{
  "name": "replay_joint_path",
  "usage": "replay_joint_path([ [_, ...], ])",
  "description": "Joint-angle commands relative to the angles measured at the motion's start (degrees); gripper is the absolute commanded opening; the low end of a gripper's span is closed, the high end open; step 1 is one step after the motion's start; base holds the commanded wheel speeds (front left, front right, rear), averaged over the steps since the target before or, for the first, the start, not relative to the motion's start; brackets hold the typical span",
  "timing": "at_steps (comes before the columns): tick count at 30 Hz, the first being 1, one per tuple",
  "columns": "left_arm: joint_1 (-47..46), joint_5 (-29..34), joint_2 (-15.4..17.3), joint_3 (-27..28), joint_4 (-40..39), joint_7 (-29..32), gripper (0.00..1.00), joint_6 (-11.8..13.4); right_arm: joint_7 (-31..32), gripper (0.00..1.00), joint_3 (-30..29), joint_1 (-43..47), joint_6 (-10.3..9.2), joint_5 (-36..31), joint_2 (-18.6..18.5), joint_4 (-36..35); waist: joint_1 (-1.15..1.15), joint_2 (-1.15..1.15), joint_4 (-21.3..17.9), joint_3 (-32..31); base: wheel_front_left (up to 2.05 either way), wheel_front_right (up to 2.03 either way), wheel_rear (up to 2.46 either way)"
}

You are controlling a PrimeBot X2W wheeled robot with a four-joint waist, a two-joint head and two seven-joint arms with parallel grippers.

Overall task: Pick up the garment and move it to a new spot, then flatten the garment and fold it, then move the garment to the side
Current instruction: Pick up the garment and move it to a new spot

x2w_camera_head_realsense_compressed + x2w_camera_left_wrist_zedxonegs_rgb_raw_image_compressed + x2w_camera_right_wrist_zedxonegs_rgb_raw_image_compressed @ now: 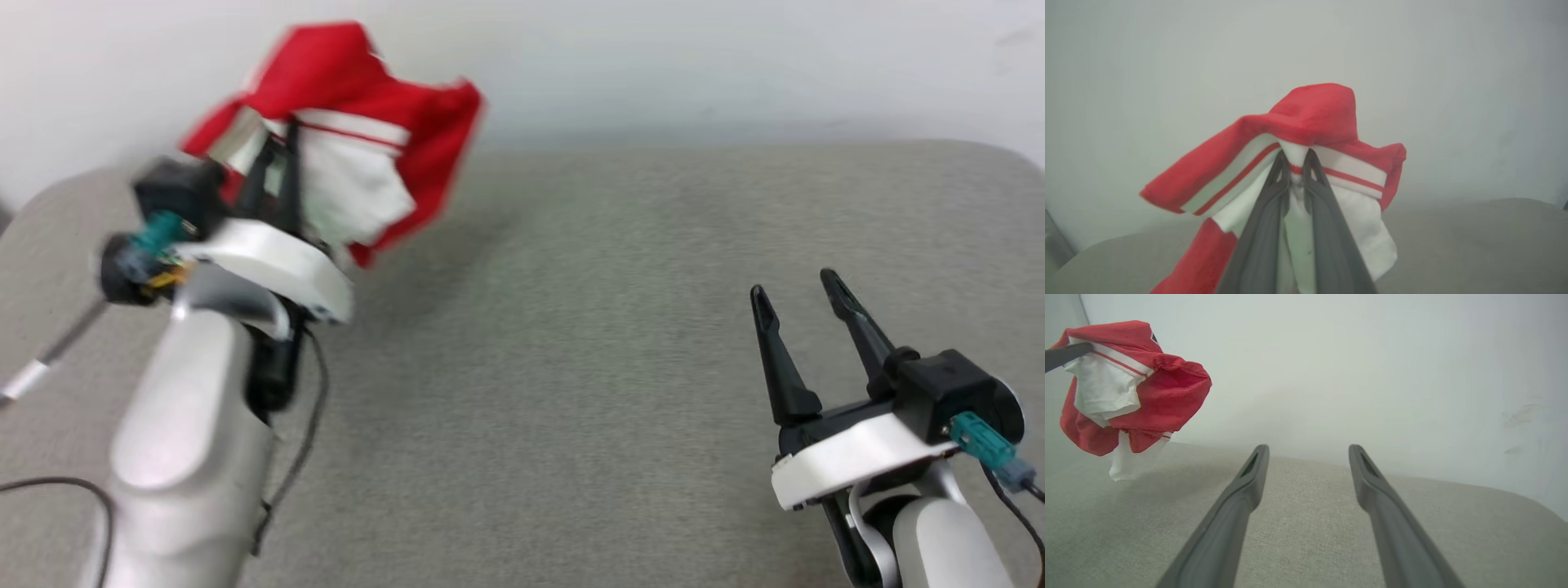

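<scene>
Left gripper (pixel 1296 165) pinches the shirt (pixel 1314 110) at its striped trim, red-and-white cloth bunched around the tips. Right gripper (pixel 796 287) spread, well apart.

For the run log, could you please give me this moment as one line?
stage: garment pick-up | left gripper: shut on garment, held above grey surface | right gripper: open, empty

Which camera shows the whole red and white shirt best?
Right wrist view: the bunched red jersey T-shirt with white sleeves hangs whole and sharp. Left wrist view crops it, pinched between the fingers of the left gripper; head view shows it motion-blurred.
</scene>
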Motion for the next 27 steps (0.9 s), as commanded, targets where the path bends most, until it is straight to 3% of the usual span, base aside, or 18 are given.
replay_joint_path([
  [1, 2.0, -0.2, -1.0, -0.9, -1.8, 0.2, 0.00, -0.2, 0.2, 1.00, -0.1, 1.1, -0.02, 0.2, 0.2, -0.3, 0.01, 0.00, -3.7, -2.6, 0.00, 0.00, 0.00],
  [8, 11.7, -0.1, -5.9, -8.6, -8.3, 4.1, 0.00, -1.8, 1.3, 1.00, -0.7, 3.4, -0.02, 0.6, 0.2, -1.8, 0.01, 0.00, -7.9, -2.4, 0.00, 0.00, 0.00],
  [16, 22.0, 0.3, -8.4, -17.6, -5.7, 10.1, 0.00, -3.1, 0.2, 1.00, -0.4, 3.5, -0.02, 2.1, 0.2, -1.9, 0.01, 0.00, -9.4, 0.9, 0.00, 0.00, 0.00],
  [18, 23.6, 0.2, -8.8, -18.3, -4.7, 10.0, 0.36, -2.7, -0.1, 1.00, -0.5, 3.3, -0.02, 2.2, 0.2, -1.7, 0.01, 0.00, -9.2, 1.4, 0.00, 0.00, 0.00],
  [19, 23.8, 0.5, -8.8, -18.5, -4.7, 9.2, 0.83, -2.4, -0.2, 1.00, -0.6, 3.2, -0.02, 2.3, 0.2, -1.4, 0.01, 0.00, -9.0, 1.4, 0.00, 0.00, 0.00],
  [20, 23.7, 0.7, -9.1, -18.4, -5.2, 8.1, 1.00, -2.2, -0.4, 1.00, -0.8, 3.1, -0.02, 2.3, 0.2, -1.4, 0.01, 0.00, -8.7, 1.5, 0.00, 0.00, 0.00],
  [27, 22.9, 1.6, -10.1, -15.9, -8.8, -1.3, 1.00, 0.9, 0.0, 1.00, -1.5, 4.1, -0.02, 1.0, 0.2, -0.2, 0.01, 0.00, -5.5, -1.8, 0.00, 0.00, 0.00],
])
